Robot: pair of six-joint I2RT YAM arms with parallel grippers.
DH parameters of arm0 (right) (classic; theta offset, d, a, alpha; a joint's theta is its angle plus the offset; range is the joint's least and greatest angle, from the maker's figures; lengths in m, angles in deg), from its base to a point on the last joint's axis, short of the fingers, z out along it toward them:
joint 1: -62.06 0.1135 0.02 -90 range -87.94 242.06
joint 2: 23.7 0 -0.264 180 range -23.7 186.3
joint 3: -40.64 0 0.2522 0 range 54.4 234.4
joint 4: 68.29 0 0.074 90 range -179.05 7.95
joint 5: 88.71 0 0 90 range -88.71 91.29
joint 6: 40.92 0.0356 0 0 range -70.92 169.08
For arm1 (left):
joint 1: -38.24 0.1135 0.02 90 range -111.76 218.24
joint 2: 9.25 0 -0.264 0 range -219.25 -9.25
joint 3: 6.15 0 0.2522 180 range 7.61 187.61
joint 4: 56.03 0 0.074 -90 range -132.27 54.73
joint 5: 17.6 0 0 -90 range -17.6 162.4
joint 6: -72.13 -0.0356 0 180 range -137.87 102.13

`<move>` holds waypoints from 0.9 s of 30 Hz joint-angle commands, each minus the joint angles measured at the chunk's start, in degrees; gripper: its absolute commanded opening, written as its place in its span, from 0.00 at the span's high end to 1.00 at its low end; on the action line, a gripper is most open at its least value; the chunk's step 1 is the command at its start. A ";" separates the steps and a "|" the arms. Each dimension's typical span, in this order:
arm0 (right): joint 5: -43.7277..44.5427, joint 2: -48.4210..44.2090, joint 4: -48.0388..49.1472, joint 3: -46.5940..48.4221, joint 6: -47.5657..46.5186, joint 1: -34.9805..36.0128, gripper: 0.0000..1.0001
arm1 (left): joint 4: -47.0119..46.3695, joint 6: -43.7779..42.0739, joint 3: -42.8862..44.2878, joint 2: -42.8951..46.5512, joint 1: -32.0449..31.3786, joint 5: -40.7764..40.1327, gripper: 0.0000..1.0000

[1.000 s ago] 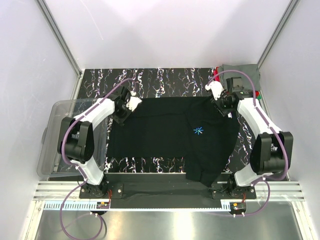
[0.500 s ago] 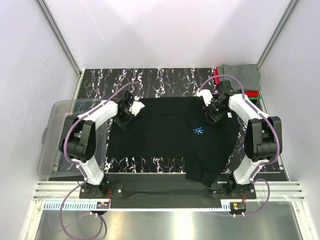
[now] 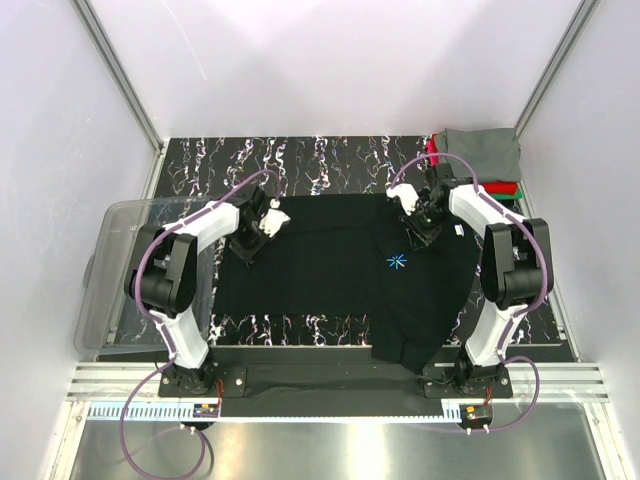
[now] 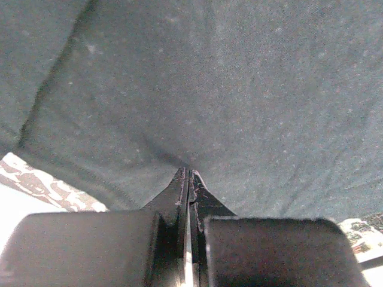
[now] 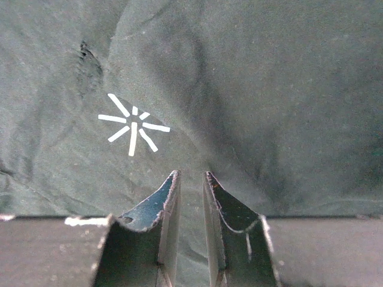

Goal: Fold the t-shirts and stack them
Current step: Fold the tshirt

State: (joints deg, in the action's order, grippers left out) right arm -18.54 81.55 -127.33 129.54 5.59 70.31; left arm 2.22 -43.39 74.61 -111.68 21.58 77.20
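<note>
The black t-shirt [image 3: 330, 265] lies spread over the middle of the desk [image 3: 330, 160], not yet folded. Its blue logo [image 3: 396, 262] faces up right of centre, and a loose flap hangs over the desk's lower edge. In the upper right corner of the top view a stack of folded shirts [image 3: 480, 155] is already done: grey on top, with slivers of red and green showing beneath. So the earlier shirts look finished, while this one needs all its folds and then a place on that stack.

The left hand [image 4: 188, 173] sits at the shirt's upper left edge, its fingers pressed together, empty, over the black cloth. The right hand [image 5: 190, 176] is at the upper edge just above the logo. Its fingers are a narrow slot apart with no cloth caught between them.

The arms hide the neckline and the upper sleeves. How many shirts are in the stack is unclear. The clear bin [image 3: 110, 290] at the left is partly covered by the left arm.
</note>
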 commanded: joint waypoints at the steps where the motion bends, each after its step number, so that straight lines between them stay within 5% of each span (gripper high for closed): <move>1: -0.82 1.44 0.10 2.65 -2.04 0.45 0.73 | -0.11 -0.67 1.37 -1.19 -0.12 -0.40 1.00; 27: 3.05 4.70 4.76 0.46 -6.43 0.45 0.63 | 0.42 -0.41 2.78 -4.35 -0.30 -0.05 1.00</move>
State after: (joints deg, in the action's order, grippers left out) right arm -16.36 86.05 -124.18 130.76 1.24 70.31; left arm 3.64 -43.47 76.27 -114.88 21.58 76.96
